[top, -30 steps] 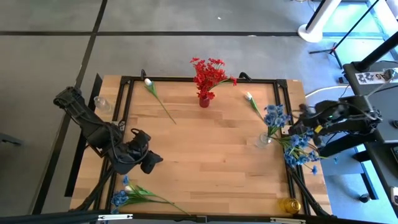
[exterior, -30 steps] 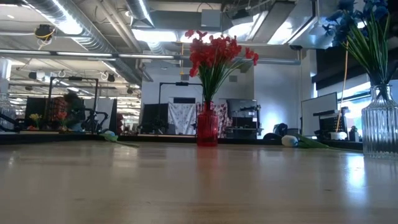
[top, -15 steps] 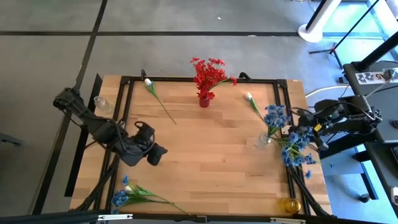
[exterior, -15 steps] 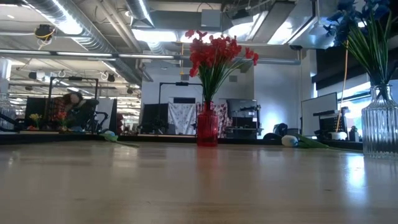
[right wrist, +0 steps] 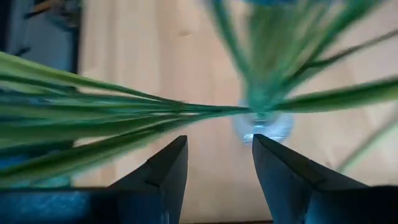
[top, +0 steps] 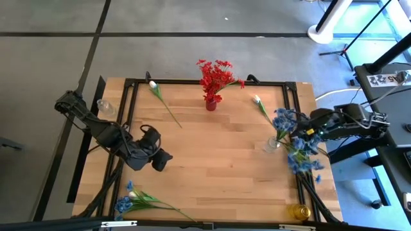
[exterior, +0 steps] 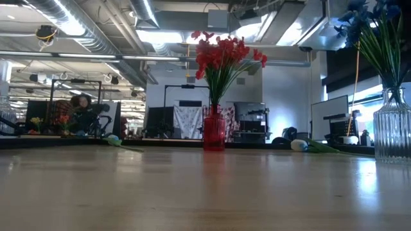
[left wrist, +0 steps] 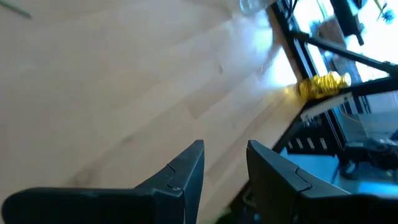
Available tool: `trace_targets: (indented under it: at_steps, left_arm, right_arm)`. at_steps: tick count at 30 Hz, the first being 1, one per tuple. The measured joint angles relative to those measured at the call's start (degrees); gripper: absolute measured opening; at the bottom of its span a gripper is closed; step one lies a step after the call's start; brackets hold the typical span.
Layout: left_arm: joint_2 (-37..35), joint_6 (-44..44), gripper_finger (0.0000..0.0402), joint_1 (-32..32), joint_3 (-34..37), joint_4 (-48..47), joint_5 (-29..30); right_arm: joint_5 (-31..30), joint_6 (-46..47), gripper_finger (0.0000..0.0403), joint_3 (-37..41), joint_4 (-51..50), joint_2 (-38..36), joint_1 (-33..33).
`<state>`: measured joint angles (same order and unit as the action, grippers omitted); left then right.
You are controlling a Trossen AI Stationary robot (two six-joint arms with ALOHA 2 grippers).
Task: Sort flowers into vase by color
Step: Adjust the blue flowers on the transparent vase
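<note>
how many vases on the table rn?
4. Red vase at the far edge, middle, holding red flowers. Clear vase on the right, holding blue flowers. Clear empty vase at the far left edge. Yellow vase at the near right corner. None looks hidden.

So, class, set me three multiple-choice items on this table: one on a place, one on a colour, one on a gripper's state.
1. Where does the red vase stand?
A. middle of the far edge
B. near right corner
C. beside the left arm

2. What colour are the blossoms in the clear vase?
A. red
B. white
C. blue

3. How is the left gripper?
A. shut on a stem
B. open and empty
C. shut on a vase

Answers:
1 A, the high view puts it midway along the far edge.
2 C, blue flowers rise from it.
3 B, the left wrist view shows a bare gap between the fingers.
</note>
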<state>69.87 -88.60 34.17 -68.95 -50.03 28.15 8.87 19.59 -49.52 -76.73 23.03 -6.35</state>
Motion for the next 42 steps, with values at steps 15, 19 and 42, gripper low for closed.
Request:
trace_targets:
  at_steps: [15, 19, 42]
  left_arm:
    - [0.00, -0.83, 0.0117, 0.02, 0.00, -0.44, -6.03]
    - [0.06, 0.31, 0.0117, 0.04, 0.00, -0.18, -3.78]
    - [9.10, 8.85, 0.0117, 0.81, 0.00, 3.03, 0.94]
  right_arm:
    - [0.34, 9.01, 0.0179, -2.53, 1.69, -0.08, 0.00]
    - [2.16, 10.17, 0.0179, -2.66, 2.05, -0.66, 0.00]
    - [-3.01, 19.02, 0.0179, -0.06, 4.00, -0.70, 0.00]
